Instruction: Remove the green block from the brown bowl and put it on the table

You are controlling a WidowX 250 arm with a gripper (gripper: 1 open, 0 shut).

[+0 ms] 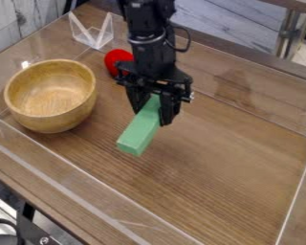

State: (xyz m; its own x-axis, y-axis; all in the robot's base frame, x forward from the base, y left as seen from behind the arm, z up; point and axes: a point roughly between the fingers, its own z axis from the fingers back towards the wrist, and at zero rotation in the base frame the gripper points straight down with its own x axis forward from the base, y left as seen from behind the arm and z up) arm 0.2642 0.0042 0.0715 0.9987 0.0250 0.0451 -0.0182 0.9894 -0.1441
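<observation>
The green block is a light-green bar hanging tilted, its upper end between the fingers of my black gripper, which is shut on it. Its lower end is close over the table, right of the bowl; whether it touches the wood I cannot tell. The brown bowl stands at the left, round and wooden, with nothing showing inside it. My arm comes down from the top centre.
A red round toy lies just behind the gripper. A clear plastic stand sits at the back left. A clear plastic rim runs along the table's edges. Bare wood stretches to the right and front.
</observation>
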